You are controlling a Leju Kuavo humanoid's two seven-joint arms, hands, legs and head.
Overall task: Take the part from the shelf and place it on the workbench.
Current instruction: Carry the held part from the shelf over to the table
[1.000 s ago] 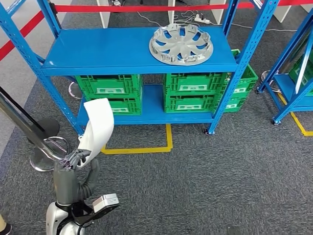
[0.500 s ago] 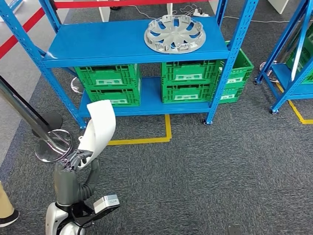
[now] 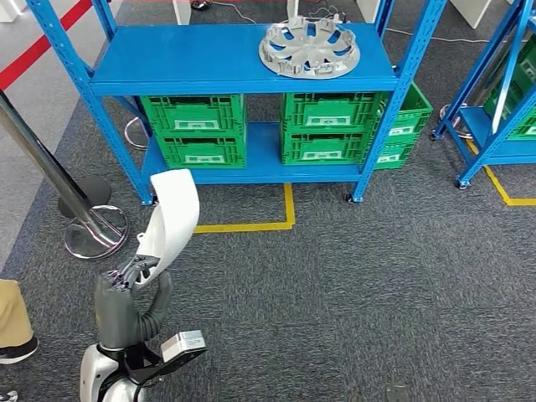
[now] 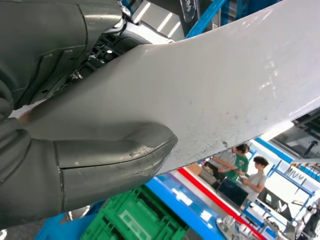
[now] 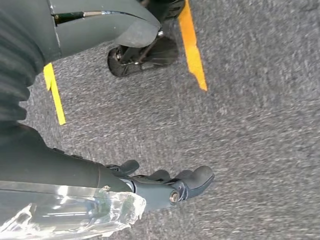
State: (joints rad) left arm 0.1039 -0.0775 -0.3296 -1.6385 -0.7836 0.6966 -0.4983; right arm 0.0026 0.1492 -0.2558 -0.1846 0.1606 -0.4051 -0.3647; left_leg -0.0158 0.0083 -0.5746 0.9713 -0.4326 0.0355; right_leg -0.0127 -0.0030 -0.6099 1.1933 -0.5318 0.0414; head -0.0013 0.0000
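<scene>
Left hand (image 3: 123,289) grips the white part (image 3: 169,219) by its lower end, fingers wrapped round it, thumb (image 4: 113,160) pressed flat on the face in the wrist view. The part stands up out of the fist, curved, tilting a bit toward the shelf (image 3: 240,63) — well off it and over the grey carpet (image 3: 354,293). No workbench anywhere I can see, so there's likely a turn and a walk left, w/ the part carried all the way.

Right hand (image 5: 166,187) hangs down over the carpet, fingers apart, holding nothing.

What could go wrong, as I judge it:

- Grip is at one end only, most of the part sticking out above. Any jolt in the step could swing the top and lever it out of the fingers. It looks smooth and glossy, so a slip seems easy.
- The barrier post base (image 3: 95,234) sits near the left side, and a person's foot and trouser leg (image 3: 16,322) are at the left edge — a turn that way might clip the post or the person w/ the tall end.
- The blue upright at the shelf's front left corner is close enough that a swing of the arm forward could knock the part's tip.
- The silver wheel cover (image 3: 308,48) on the top shelf, toward its right end, and the green crates (image 3: 193,130) below look safe, well apart from the hand.
</scene>
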